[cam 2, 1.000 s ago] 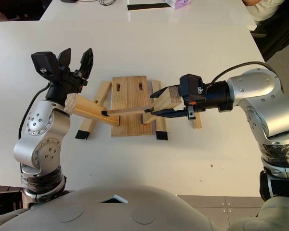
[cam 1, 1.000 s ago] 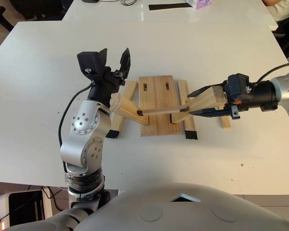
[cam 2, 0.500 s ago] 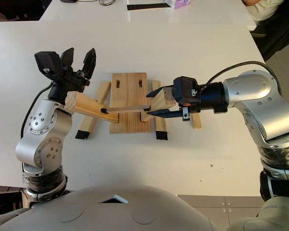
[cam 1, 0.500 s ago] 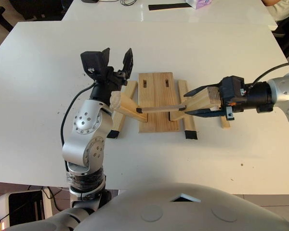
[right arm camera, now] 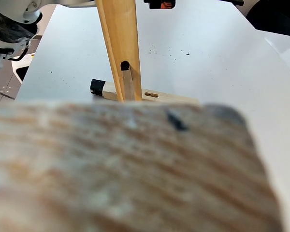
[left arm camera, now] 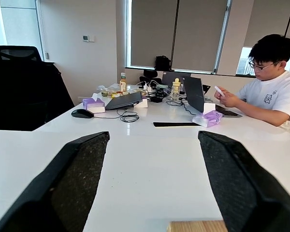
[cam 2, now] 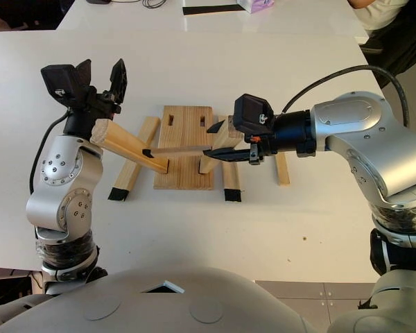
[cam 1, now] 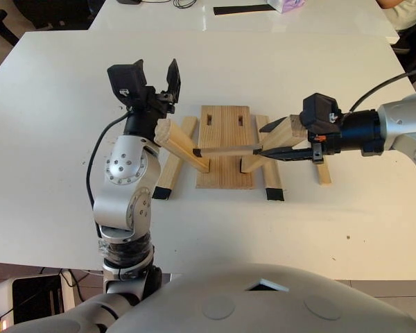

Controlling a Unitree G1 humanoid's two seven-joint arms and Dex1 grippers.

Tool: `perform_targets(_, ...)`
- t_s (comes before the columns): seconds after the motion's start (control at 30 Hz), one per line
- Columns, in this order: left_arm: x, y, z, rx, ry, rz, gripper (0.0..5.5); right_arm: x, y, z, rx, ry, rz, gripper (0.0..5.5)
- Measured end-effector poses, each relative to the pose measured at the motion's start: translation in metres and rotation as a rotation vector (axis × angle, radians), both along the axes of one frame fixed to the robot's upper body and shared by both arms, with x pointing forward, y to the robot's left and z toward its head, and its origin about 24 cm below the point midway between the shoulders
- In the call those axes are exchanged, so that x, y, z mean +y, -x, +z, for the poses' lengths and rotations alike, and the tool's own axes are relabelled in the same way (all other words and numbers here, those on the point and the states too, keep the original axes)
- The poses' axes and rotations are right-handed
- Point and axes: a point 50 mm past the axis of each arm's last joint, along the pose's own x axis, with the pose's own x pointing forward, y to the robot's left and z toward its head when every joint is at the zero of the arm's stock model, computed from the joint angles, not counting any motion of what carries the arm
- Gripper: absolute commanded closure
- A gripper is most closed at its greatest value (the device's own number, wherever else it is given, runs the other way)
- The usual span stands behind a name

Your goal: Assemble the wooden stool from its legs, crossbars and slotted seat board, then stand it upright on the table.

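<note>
Risks popping crossbar (cam 1: 225,150) out of left leg (cam 1: 184,144) at 9 o'clock over seat board (cam 1: 225,170) on table (cam 1: 319,76), given left jaws spread wide gripping nothing and right jaws clamped on right leg (cam 1: 277,133) at 3 o'clock.

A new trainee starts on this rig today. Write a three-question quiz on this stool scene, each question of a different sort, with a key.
1. True or false: the left gripper is shut.
2. Where is the seat board?
A. Lying flat on the table
B. Held up in the air
C. Standing on its edge
3. Fill in the blank: the thin crossbar joins two ___, one of them held in the right gripper.

Key: 1 false, it is open; 2 A; 3 legs.
</note>
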Motion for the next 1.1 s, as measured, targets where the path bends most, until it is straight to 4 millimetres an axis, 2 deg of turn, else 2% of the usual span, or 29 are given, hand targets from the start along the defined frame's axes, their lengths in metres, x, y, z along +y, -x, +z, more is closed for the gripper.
perform_targets(0.07, 0.009, -0.002, 0.004, -0.016, 0.015, 0.035, 2.07, 0.004, -0.003, -0.002, -0.005, -0.019, -0.03, 3.5)
perform_targets(0.1, 0.016, -0.003, 0.012, -0.052, 0.043, 0.074, 2.07, 0.007, -0.004, -0.003, -0.005, -0.027, -0.044, 3.5)
perform_targets(0.17, 0.033, -0.002, 0.04, -0.175, 0.091, 0.169, 2.07, 0.009, -0.005, -0.005, -0.001, -0.041, -0.063, 3.5)
perform_targets(0.23, 0.042, 0.006, 0.065, -0.287, 0.135, 0.206, 2.07, 0.008, -0.005, -0.004, 0.01, -0.048, -0.085, 3.5)
perform_targets(0.33, 0.039, 0.015, 0.084, -0.352, 0.16, 0.175, 2.07, 0.009, -0.005, -0.004, 0.019, -0.056, -0.105, 3.5)
perform_targets(0.37, 0.035, 0.019, 0.091, -0.36, 0.164, 0.14, 2.28, 0.009, -0.006, -0.004, 0.024, -0.055, -0.112, 3.5)
perform_targets(0.43, 0.024, 0.027, 0.102, -0.387, 0.178, 0.05, 2.53, 0.008, -0.006, -0.003, 0.026, -0.053, -0.118, 3.5)
perform_targets(0.5, 0.002, 0.035, 0.105, -0.372, 0.189, -0.093, 2.78, 0.008, -0.007, -0.003, 0.029, -0.049, -0.122, 3.5)
perform_targets(0.6, -0.031, 0.043, 0.095, -0.262, 0.208, -0.277, 3.23, 0.007, -0.007, -0.001, 0.028, -0.037, -0.125, 3.5)
perform_targets(0.7, -0.047, 0.047, 0.071, -0.094, 0.202, -0.326, 3.35, 0.006, -0.007, 0.001, 0.023, -0.026, -0.115, 3.5)
perform_targets(0.93, -0.052, 0.06, 0.008, 0.225, -0.045, -0.292, 3.35, 0.006, -0.007, 0.003, -0.04, 0.01, -0.068, 3.5)
perform_targets(1.1, -0.057, 0.066, -0.002, 0.247, -0.115, -0.305, 3.35, 0.006, -0.001, 0.002, -0.094, 0.048, -0.028, 3.5)
